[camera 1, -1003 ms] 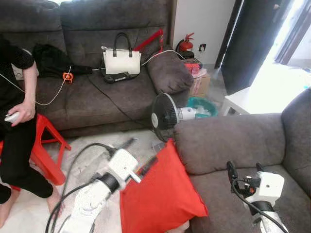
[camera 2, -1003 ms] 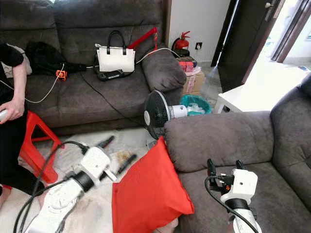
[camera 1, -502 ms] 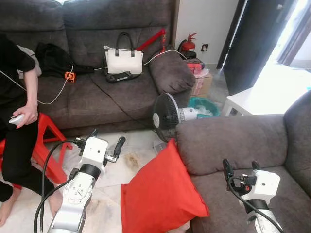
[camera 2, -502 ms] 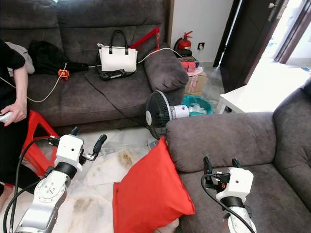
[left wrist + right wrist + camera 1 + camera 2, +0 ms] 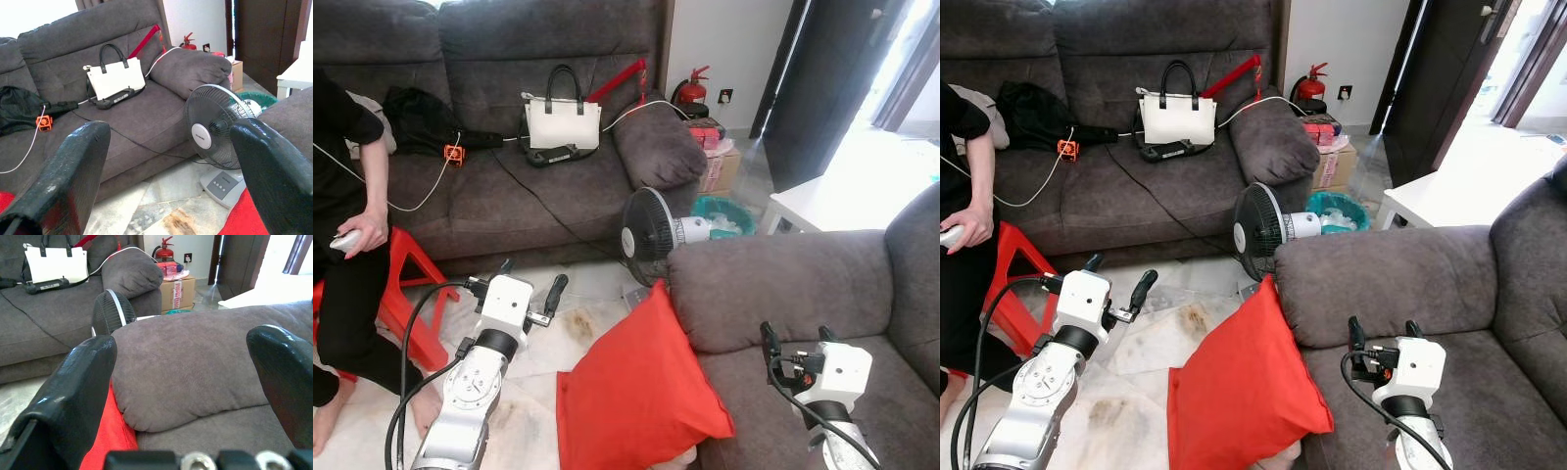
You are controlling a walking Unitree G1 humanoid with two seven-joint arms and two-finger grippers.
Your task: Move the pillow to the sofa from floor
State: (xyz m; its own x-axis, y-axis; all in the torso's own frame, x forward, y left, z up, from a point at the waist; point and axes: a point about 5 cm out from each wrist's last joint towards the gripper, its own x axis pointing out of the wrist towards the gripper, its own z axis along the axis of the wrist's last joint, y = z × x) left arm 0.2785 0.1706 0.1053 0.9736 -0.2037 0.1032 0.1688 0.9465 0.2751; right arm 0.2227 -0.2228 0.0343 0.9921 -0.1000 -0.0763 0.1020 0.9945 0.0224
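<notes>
The red pillow leans on the floor against the sofa. My left gripper and right gripper both have jaws apart, holding nothing. I might bump the fan nearby.

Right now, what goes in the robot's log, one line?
pillow: on floor against sofa | left gripper: open, raised | right gripper: open, over sofa seat
</notes>
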